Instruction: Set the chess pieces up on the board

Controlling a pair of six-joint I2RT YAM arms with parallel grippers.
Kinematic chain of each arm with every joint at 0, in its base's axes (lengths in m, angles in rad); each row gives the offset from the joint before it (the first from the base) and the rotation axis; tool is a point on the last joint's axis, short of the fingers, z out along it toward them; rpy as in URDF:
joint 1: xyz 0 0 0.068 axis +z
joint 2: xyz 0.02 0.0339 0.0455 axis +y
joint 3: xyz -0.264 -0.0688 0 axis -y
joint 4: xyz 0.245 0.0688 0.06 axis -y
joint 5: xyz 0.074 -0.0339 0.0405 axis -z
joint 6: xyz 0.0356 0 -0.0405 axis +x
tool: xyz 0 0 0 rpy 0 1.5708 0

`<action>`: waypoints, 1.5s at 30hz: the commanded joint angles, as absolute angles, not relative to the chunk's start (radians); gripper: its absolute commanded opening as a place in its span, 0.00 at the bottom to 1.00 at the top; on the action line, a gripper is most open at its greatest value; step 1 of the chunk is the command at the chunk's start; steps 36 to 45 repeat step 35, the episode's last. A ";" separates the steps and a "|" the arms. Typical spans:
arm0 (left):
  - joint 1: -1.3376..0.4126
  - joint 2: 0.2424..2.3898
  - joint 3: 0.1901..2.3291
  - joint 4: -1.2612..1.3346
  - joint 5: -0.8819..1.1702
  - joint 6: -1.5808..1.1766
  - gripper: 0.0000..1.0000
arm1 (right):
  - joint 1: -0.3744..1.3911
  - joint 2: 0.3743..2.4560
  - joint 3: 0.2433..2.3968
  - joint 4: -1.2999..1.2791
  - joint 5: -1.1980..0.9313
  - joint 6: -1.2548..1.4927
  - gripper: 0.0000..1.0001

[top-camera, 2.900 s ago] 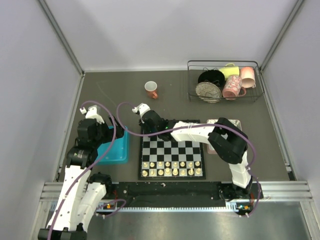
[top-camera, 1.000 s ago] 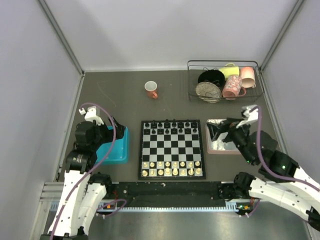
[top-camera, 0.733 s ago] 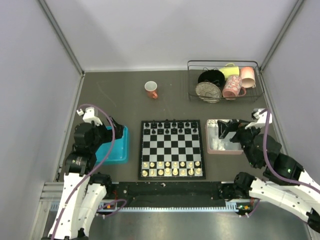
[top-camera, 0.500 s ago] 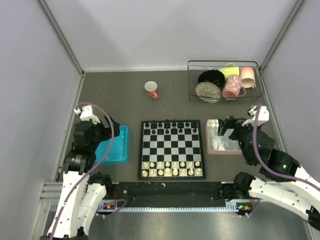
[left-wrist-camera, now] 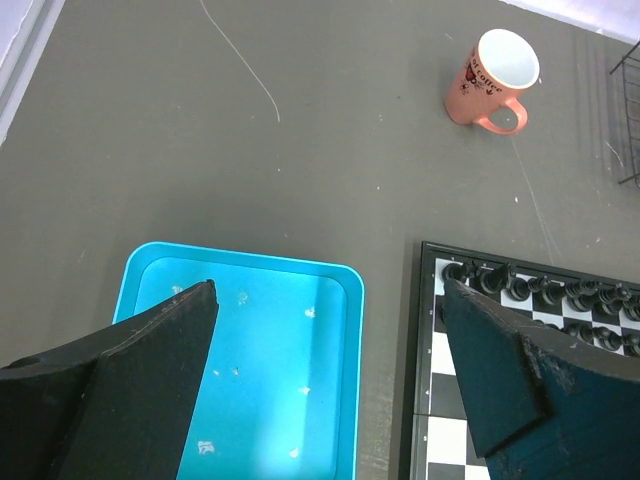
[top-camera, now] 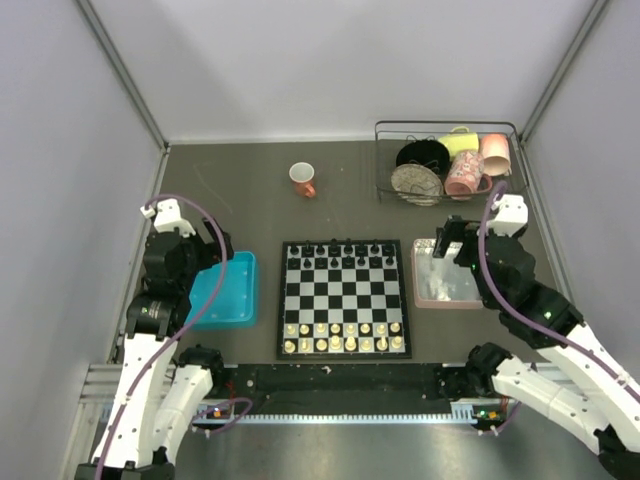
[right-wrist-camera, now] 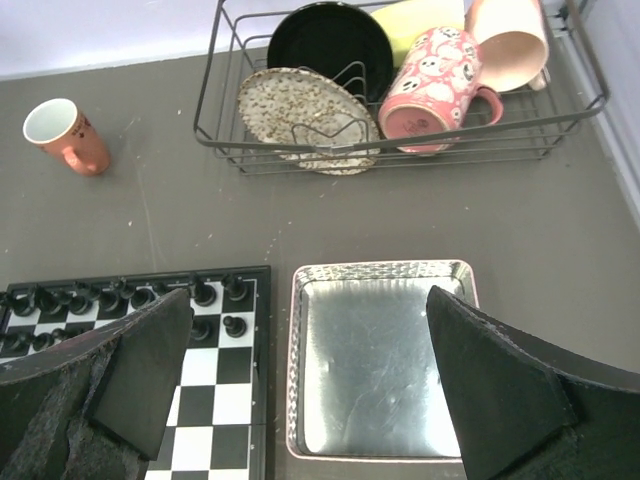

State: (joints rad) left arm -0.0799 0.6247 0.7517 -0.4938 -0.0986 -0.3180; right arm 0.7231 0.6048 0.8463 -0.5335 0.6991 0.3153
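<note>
Pale walls, dark table
Walls close three sides; scuffed grey surface; metal rail along near edge.

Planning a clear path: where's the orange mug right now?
Top view: the small orange ceramic mug stands upright on the dark table, beyond the far-left corner of the checkered chessboard and left of the black wire dish rack.

"Where is there room to reach in here?"

"The far-left bench is bare but for the orange mug. On the board the four middle rows are free. The black chess pieces line the far rows, and the cream pieces line the near ones."

"And the sides?"

"Thin bare strips part the board from the teal tray and the pink tray. The wire rack of crockery blocks the far-right corner."
</note>
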 commanded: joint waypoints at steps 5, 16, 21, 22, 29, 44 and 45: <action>-0.075 0.615 0.744 -0.440 -0.135 -0.282 0.98 | 0.595 0.681 0.844 -0.449 0.486 0.339 0.99; -0.075 0.607 0.741 -0.442 -0.118 -0.284 0.98 | 0.588 0.629 0.804 -0.440 0.367 0.253 0.99; -0.075 0.684 0.765 -0.497 -0.166 -0.314 0.98 | 0.588 0.612 0.808 -0.442 0.226 0.262 0.99; -0.075 0.710 0.768 -0.511 -0.167 -0.316 0.98 | 0.588 0.609 0.808 -0.443 0.213 0.270 0.99; -0.075 0.736 0.788 -0.532 -0.180 -0.310 0.98 | 0.588 0.611 0.796 -0.462 0.158 0.353 0.99; -0.075 0.687 0.794 -0.538 -0.160 -0.293 0.98 | 0.588 0.618 0.787 -0.459 0.192 0.374 0.99; -0.075 0.687 0.794 -0.538 -0.160 -0.293 0.98 | 0.588 0.618 0.787 -0.459 0.192 0.374 0.99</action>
